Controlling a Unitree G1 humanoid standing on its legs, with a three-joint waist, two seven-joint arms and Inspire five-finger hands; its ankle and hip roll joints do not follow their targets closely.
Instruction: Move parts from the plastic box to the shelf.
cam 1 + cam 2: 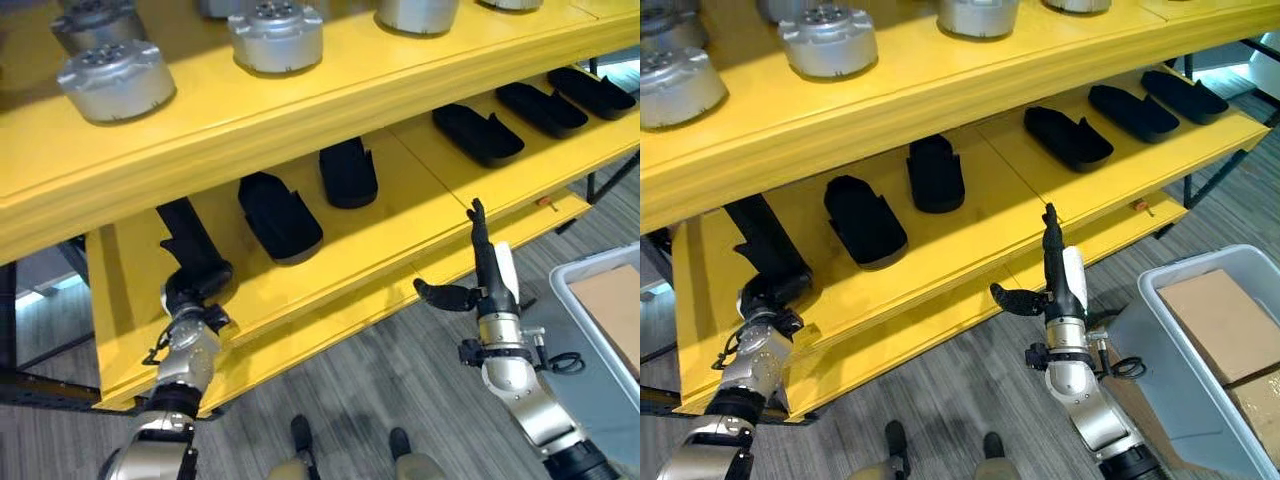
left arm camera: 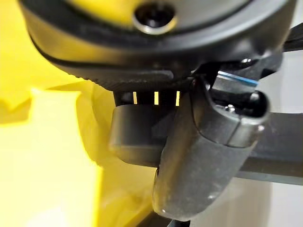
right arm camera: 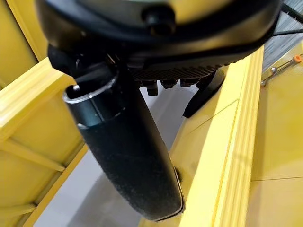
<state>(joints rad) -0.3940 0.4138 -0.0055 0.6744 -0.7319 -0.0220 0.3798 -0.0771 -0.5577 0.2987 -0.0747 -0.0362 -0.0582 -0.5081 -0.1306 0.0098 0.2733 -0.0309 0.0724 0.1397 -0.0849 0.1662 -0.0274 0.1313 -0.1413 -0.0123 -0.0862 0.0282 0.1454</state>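
Right hand [image 1: 1060, 290] is held in front of the lower shelf [image 1: 970, 250] edge, fingers straight, thumb out, nothing held. Left hand [image 1: 195, 285] is clamped on a long black part [image 1: 190, 245] at the lower shelf's left end. Black parts [image 1: 280, 215] are lined along that shelf, grey discs [image 1: 115, 80] above. Plastic box [image 1: 1170, 300] sits at right, cardboard [image 1: 1220, 320] inside

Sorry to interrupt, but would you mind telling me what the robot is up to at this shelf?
It is stocking the yellow shelf with black parts. The left robot hand is curled round a long black part at the left end of the middle level, beside five black parts already lying there. The right robot hand hangs open in front of the shelf edge, holding nothing. The plastic box sits on the floor to its right. Silver round parts fill the top level.
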